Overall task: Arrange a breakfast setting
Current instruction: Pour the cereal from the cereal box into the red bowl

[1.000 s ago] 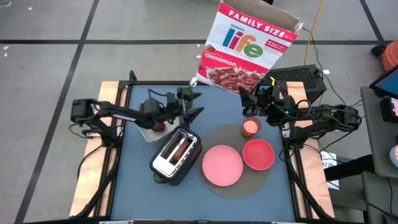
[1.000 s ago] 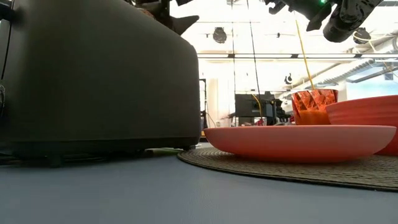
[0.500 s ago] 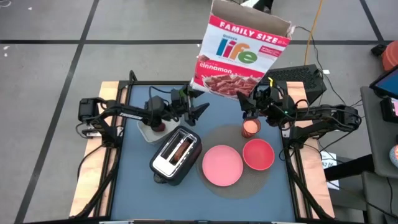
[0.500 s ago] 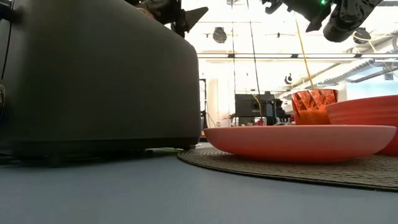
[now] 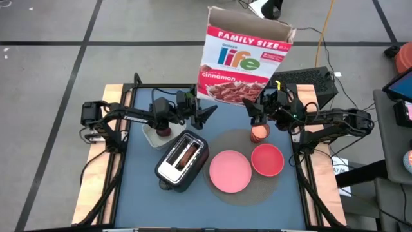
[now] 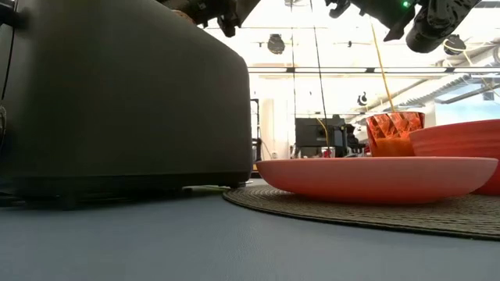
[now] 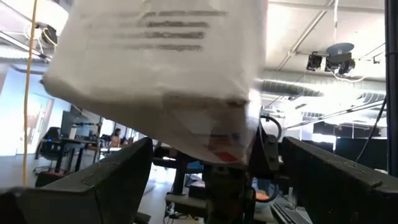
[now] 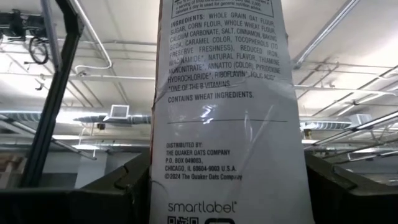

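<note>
Right hand [image 5: 257,109] clamps cereal box [image 5: 239,61] upright above pink cup [image 5: 259,132] — likely poised for pouring into red bowl [image 5: 267,160]. Left hand [image 5: 203,111] spread open, empty, near box's lower edge — probably steadying approach.

- High view: slanting down over the whole table [image 5: 145,200].
- Low view: level at the table surface, close beside the toaster [image 6: 125,97], facing the room.
- Wrist views: both face upward, close to the cereal box [image 8: 227,106]; the high view shares it.
</note>
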{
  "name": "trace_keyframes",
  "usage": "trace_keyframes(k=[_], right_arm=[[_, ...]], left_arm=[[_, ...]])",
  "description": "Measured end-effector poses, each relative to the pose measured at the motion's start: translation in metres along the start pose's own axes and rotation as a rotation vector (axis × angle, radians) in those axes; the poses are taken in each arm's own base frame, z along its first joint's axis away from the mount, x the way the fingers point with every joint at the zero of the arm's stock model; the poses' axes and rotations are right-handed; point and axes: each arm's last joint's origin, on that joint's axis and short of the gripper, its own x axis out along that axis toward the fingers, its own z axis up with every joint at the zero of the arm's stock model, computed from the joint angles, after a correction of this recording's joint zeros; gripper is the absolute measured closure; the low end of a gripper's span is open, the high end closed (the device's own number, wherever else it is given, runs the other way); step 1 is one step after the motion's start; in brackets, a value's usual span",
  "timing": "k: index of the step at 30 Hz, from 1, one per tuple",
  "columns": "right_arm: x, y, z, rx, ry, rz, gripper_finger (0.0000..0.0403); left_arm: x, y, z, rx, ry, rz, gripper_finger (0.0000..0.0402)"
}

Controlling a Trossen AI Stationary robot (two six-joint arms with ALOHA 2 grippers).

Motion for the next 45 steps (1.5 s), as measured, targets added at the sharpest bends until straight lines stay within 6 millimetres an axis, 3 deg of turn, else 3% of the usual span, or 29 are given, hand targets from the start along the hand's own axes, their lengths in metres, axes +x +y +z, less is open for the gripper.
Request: trace_keyframes(k=[45], right_arm=[[-0.0002, 0.0044, -0.0094, 0.047, 0.096, 0.029, 0.0145]], left_arm=[[0.0002, -0.0019, 0.0046, 0.045, -0.043, -0.038, 0.0041]])
